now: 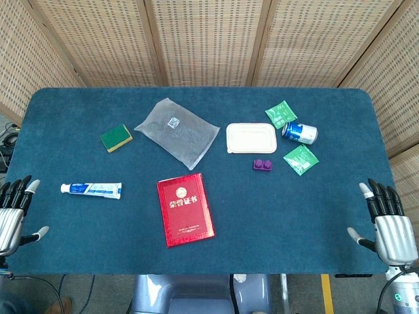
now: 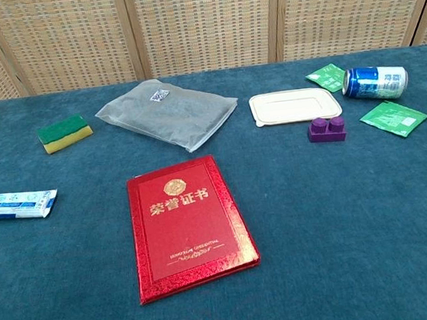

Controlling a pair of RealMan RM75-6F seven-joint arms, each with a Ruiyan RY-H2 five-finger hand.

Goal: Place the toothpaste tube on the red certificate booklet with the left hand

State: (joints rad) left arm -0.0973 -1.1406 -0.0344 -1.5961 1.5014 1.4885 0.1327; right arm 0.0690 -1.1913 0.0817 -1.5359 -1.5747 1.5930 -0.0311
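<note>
So far nothing was done: the toothpaste tube (image 1: 91, 190) lay beside the red certificate booklet (image 1: 185, 209), and the left hand (image 1: 14, 212) waited empty, fingers spread.

The red certificate booklet (image 2: 189, 224), at lower centre of the chest view, bore gold characters reading 荣誉证书 under a round gold emblem, with a small gold line near its bottom too fine to read. A code label on the grey mailer bag (image 2: 168, 116) was illegible.

Bare blue felt table (image 1: 78, 222) lies between the white-and-blue toothpaste tube (image 1: 91, 190) and the red foil certificate booklet (image 1: 185, 209). The green-and-yellow sponge (image 1: 116, 138) and grey plastic mailer bag (image 1: 177, 131) sit farther back, close together.
</note>
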